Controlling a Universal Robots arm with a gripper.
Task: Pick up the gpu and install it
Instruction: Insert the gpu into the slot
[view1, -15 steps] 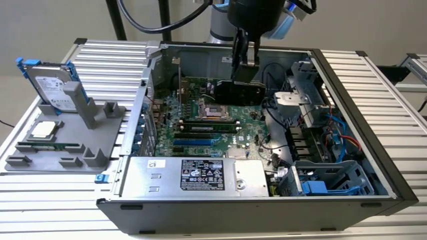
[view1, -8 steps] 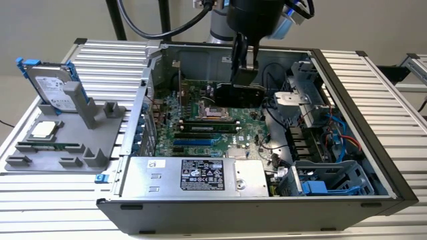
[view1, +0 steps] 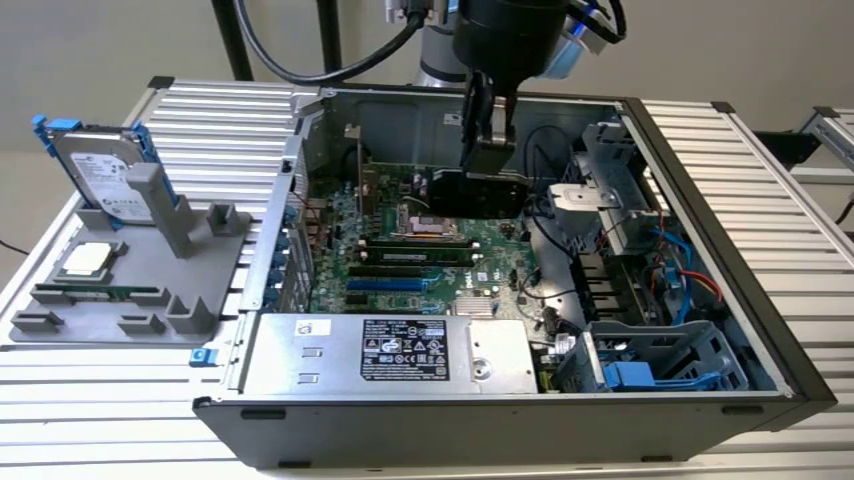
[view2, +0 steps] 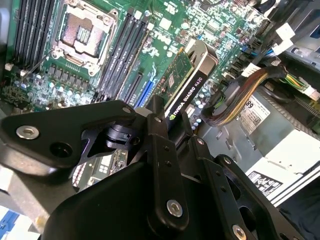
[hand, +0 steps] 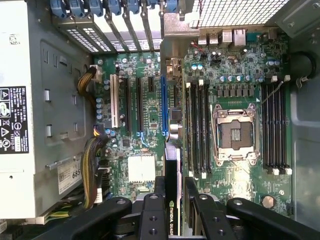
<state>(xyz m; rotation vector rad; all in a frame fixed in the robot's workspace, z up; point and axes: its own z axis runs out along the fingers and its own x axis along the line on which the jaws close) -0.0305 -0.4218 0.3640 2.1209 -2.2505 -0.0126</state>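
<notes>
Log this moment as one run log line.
gripper: shut on gpu | gpu: held edge-on above motherboard, inside open case | not yet seated in a slot

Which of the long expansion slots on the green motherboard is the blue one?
The single blue slot, running beside black slots and one white slot, lined up ahead of the gpu in the gripper.
</notes>
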